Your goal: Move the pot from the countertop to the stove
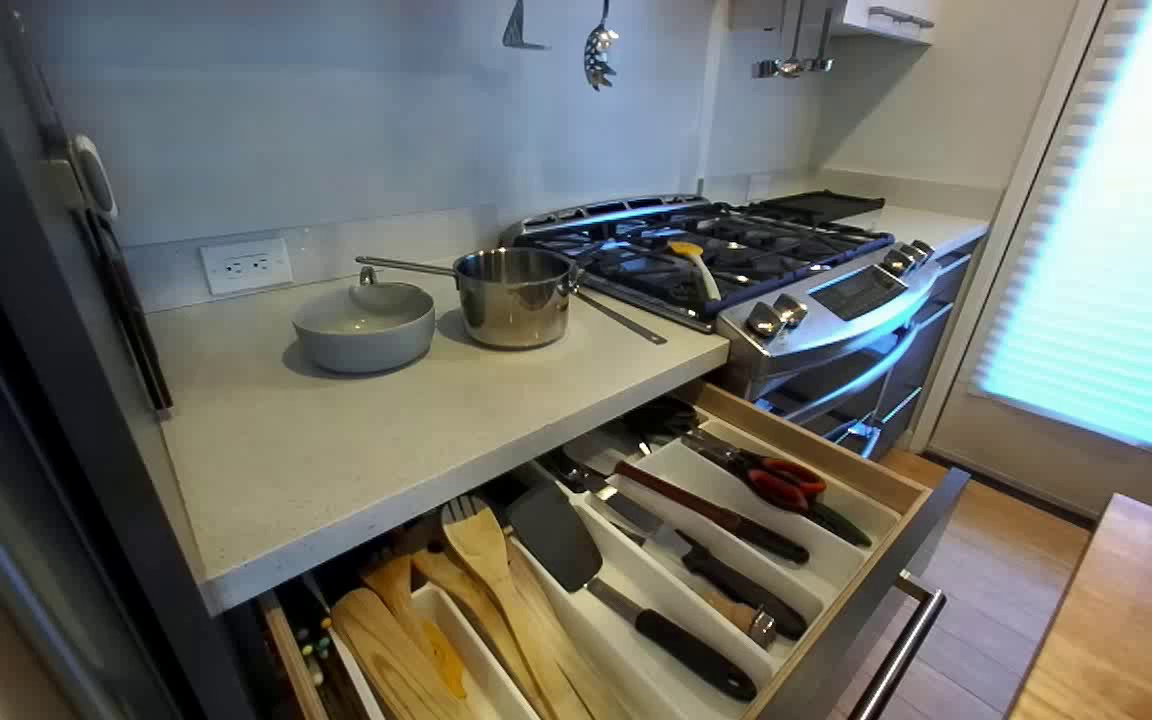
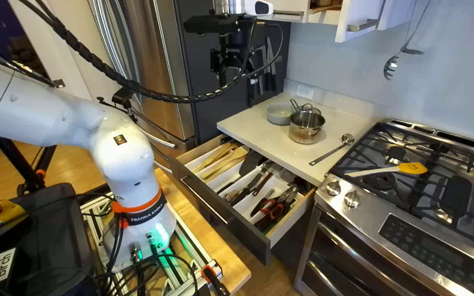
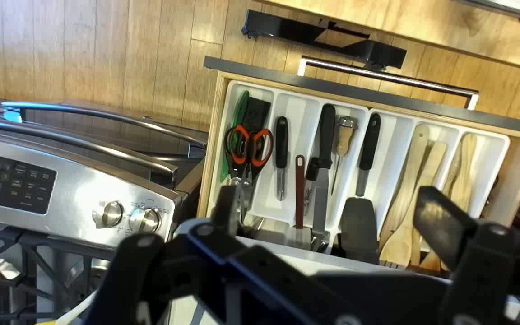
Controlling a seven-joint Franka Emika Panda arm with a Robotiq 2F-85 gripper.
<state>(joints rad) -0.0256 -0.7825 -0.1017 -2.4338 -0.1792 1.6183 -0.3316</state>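
Note:
The pot, a shiny steel saucepan with a long thin handle, stands upright on the pale countertop. It also shows in an exterior view; in the wrist view it is hidden or out of frame. The stove, steel with black grates, adjoins the countertop and also shows in the wrist view. My gripper hangs high, near the drawer and countertop edge, apart from the pot. In the wrist view its fingertips are wide apart with nothing between them.
A grey bowl-shaped pan stands beside the pot. A ladle lies between pot and stove. A yellow-headed utensil rests on the grates. An open drawer of utensils juts out below the countertop. Cabinet doors hang above.

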